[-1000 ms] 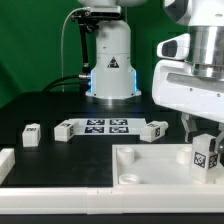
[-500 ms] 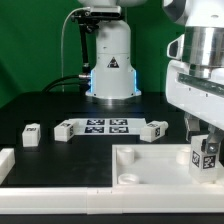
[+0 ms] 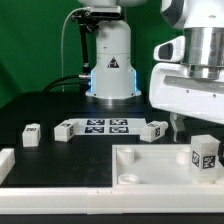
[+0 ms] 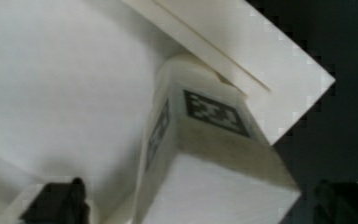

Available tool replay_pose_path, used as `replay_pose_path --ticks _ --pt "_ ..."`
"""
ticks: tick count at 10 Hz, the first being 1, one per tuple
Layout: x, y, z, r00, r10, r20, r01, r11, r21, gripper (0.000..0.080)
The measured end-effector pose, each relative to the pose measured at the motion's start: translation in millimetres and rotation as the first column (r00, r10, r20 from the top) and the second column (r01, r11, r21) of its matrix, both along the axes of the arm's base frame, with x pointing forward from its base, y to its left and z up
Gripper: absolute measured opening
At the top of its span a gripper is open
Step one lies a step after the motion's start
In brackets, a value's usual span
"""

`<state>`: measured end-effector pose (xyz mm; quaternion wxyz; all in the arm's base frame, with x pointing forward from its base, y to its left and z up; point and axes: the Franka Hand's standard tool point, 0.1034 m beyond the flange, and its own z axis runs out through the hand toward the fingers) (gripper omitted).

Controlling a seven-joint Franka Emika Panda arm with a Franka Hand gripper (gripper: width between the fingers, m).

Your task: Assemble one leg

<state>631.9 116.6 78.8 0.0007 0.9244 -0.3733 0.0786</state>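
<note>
The dark counter [image 3: 40, 112] is carrying all the parts, and the white robot arm base [image 3: 110, 60] is standing at its far side. The large white square tabletop with a raised rim [image 3: 150, 172] is lying at the near edge, toward the exterior view's right.

The white gripper [image 4: 201, 203] is hanging over the tabletop's corner on the exterior view's right. In the wrist view its two dark fingertips [image 4: 55, 200] are standing wide apart, with a gap on each side of the part between them, so the gripper is open and is holding nothing.

The thin flat white marker board [image 3: 107, 125] is lying behind the tabletop, in the middle of the counter.

The small chunky white plastic leg [image 3: 205, 158] is standing upright on the tabletop under the gripper, and its black-and-white tag is facing the exterior camera. Three more white tagged legs are lying on the counter: one [image 3: 65, 129] just beside the marker board on the exterior view's left, one [image 3: 155, 130] just beside it on the right, and one [image 3: 32, 134] further to the left.
</note>
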Motion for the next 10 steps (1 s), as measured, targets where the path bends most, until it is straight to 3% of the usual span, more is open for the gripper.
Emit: replay_pose_path --ticks 3,6,8,9,10 --pt "-0.7 12.0 -2.6 0.926 0.377 0.002 -0.377 0.925 -0.052 0.0649" --pt "2.5 12.0 1.1 0.752 0.658 -0.037 -0.658 0.746 -0.104 0.0649" --pt "6.3 7.8 3.7 0.586 0.806 -0.086 -0.808 0.572 -0.143 0.0649" --pt "7.3 9.0 4.2 0.571 0.816 -0.092 -0.818 0.554 -0.155 0.0649" --pt "7.1 8.0 3.7 0.576 0.812 -0.092 -0.814 0.560 -0.155 0.0554"
